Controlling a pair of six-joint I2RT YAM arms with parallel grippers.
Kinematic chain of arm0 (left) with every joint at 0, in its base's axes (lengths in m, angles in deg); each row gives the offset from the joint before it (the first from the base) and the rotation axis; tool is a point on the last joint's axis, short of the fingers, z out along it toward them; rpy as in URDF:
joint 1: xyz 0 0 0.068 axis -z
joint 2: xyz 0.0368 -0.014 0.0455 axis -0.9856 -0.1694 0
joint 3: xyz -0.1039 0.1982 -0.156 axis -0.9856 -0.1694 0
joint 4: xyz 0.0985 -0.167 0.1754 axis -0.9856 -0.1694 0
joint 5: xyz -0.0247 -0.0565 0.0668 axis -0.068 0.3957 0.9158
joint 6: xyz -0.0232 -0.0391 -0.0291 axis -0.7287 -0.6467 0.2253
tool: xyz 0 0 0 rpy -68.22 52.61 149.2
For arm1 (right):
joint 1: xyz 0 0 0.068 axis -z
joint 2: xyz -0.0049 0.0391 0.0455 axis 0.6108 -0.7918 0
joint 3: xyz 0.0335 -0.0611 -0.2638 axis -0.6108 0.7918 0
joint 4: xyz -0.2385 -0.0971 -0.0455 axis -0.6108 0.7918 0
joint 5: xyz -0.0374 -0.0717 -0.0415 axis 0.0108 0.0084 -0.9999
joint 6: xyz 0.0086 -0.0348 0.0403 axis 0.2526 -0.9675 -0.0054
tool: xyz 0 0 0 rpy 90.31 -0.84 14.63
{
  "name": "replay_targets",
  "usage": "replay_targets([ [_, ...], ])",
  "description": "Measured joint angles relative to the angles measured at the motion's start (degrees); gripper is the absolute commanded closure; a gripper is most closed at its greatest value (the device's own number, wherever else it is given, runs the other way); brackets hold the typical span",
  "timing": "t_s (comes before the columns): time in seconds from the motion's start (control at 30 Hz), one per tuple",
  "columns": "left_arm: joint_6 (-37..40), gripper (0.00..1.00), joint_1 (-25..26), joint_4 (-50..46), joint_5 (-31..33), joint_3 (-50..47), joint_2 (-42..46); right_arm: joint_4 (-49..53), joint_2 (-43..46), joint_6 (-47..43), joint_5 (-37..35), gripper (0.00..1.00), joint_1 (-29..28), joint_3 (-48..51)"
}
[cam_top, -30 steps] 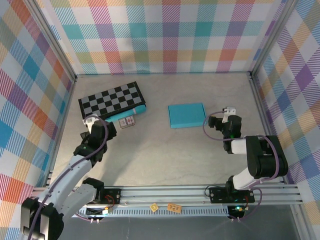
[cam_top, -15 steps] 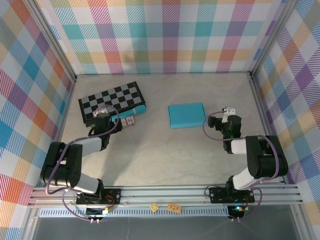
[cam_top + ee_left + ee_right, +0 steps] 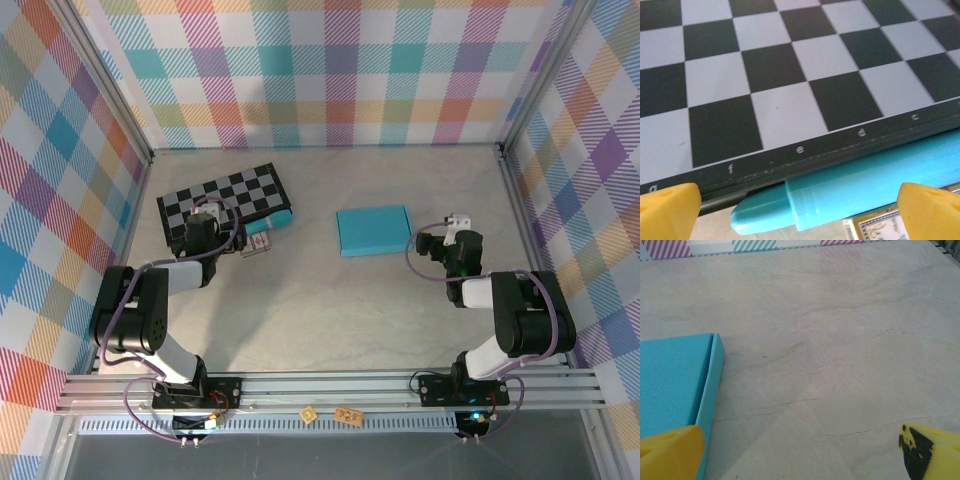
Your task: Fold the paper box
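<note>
While the left gripper point(image 3: 797, 212) spreads its yellow fingers point(image 3: 667, 207) wide with nothing between them, it hangs over the near edge of the checkerboard point(image 3: 790, 65), where a teal marker point(image 3: 850, 192) and a small card point(image 3: 880, 226) lie just by the tips, at the left side of the table point(image 3: 330, 310). The right gripper point(image 3: 805, 455) is likewise spread and empty, low over bare table near the right edge. The box point(image 3: 373, 230) lies flat just to its left, near the table's middle and well apart from the checkerboard.

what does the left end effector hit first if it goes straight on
Probably the teal marker by the checkered board, which lies just ahead of the left end effector, between its open jaws; depth is hard to judge.
</note>
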Motion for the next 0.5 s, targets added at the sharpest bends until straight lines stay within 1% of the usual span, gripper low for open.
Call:
replay_targets([
  [0.1, 0.28, 0.00, 0.00, 5.44, -1.27, -3.96, 0.46, 0.00, 0.00, 0.00, 0.02, 0.01, 0.00, 0.00],
  [0.2, 0.63, 0.00, 0.00, 15.50, -1.68, -11.41, 0.42, 0.00, 0.00, 0.02, 0.15, 0.01, 0.00, 0.00],
  [0.3, 0.63, 0.00, 0.00, 21.59, -1.68, -17.22, 0.39, 0.00, 0.00, 0.00, 0.15, 0.01, -0.02, 0.00],
  [0.43, 0.85, 0.00, 0.00, 26.64, -1.88, -18.49, 0.37, 0.00, 0.00, 0.02, 0.15, 0.01, 0.00, 0.00],
  [0.5, 0.85, 0.00, 0.00, 25.09, -1.75, -16.13, 0.24, 0.00, 0.00, 0.02, 0.15, 0.01, 0.00, 0.00],
])
